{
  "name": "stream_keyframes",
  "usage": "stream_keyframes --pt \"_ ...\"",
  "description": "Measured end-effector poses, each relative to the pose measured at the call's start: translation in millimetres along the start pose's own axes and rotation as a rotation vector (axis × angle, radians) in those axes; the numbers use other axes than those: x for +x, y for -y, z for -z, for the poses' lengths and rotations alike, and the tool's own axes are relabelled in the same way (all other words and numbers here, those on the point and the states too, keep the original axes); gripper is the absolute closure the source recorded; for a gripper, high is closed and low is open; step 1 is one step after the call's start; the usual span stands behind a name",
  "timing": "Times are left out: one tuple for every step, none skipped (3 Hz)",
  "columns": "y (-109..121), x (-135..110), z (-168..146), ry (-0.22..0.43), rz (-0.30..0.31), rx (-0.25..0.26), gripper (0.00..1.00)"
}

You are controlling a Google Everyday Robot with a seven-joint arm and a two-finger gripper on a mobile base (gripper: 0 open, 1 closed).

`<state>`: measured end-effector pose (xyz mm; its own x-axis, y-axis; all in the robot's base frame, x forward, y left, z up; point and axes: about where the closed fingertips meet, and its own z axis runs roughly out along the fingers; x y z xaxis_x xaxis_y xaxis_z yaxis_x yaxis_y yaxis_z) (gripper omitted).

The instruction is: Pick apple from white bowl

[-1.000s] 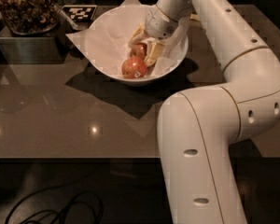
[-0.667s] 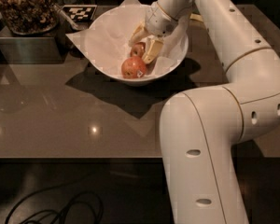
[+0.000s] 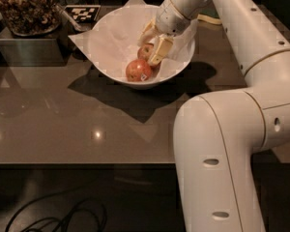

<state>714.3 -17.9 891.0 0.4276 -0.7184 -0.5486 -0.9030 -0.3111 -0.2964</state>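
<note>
While the white arm (image 3: 241, 81) is reaching over from the right, we're seeing the gripper (image 3: 152, 43) hanging down inside the white bowl (image 3: 117, 76), toward its right half. Its two yellowish fingers (image 3: 160, 51) have the apple (image 3: 145, 50) sitting right between them, resting on the paper sheet (image 3: 111, 37) that's lining the bowl. We can't tell if the pads are actually pressing on it, tbh. A second apple (image 3: 138, 70), the one wearing a small white sticker, is lying just in front of it, and the two are looking like they're touching. The bowl is sitting on the glossy brown desk (image 3: 63, 120), with the paper's corners poking out past the rim. Off to the left, a container of brown dried bits (image 3: 24, 6) is standing on a metal box, with a black-and-white marker tag (image 3: 82, 12) lying beside it. Black cables (image 3: 53, 216) are curling on the floor below.
</note>
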Motion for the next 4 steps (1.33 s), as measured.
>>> stream_keyframes --pt "-1 -3 5 0.016 -0.027 0.012 1.00" --pt "0 -11 14 0.036 -0.036 0.028 1.00" --pt "0 -30 32 0.088 -0.061 0.048 1.00" --pt "1 -52 59 0.133 -0.055 0.087 1.00"
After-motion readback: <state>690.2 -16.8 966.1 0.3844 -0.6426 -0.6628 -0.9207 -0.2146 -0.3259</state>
